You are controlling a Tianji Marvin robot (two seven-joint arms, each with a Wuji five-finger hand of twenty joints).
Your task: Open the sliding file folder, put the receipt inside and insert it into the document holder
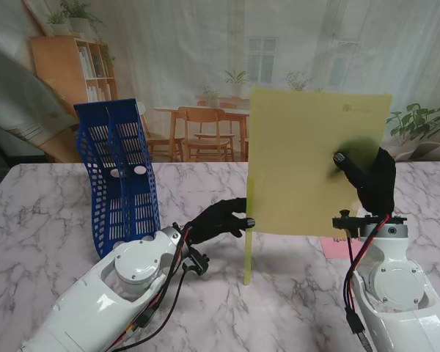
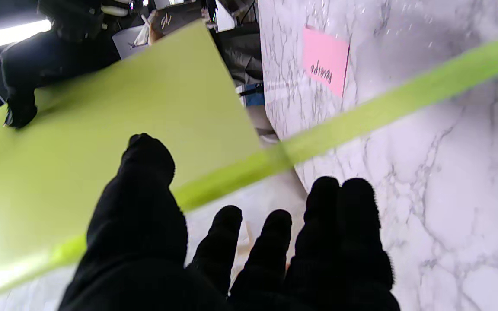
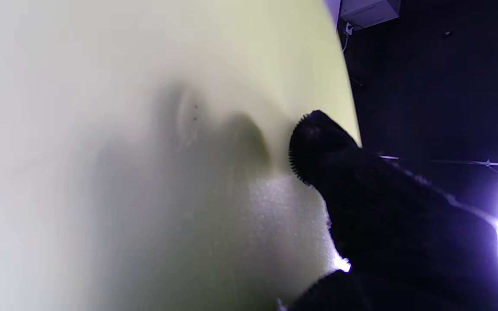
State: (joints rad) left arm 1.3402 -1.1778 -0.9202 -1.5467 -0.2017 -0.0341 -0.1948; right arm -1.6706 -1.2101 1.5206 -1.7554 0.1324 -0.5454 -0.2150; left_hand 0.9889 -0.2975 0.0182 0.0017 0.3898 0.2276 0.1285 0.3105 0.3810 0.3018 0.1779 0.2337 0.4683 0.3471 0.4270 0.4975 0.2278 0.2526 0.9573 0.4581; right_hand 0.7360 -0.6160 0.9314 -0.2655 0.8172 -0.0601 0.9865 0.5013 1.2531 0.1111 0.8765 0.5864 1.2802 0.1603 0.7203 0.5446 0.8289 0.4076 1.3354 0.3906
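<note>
My right hand (image 1: pixel 374 183) holds the yellow-green folder (image 1: pixel 301 161) upright above the table, thumb (image 3: pixel 318 142) on its near face and fingers showing dimly through the sheet (image 3: pixel 145 129). The folder's slide bar (image 1: pixel 247 257) runs along its left edge and sticks out past the bottom corner toward the table. At that corner, the fingertips of my left hand (image 1: pixel 220 218) are apart, near the bar (image 2: pixel 383 108). The pink receipt (image 1: pixel 336 247) lies flat on the table beside my right wrist, and shows with writing in the left wrist view (image 2: pixel 324 60). The blue document holder (image 1: pixel 121 176) stands at the left.
The marble table (image 1: pixel 44 220) runs from the holder to the right edge. The holder leans back, with its slots open toward me. My left forearm (image 1: pixel 132 279) lies just in front of the holder.
</note>
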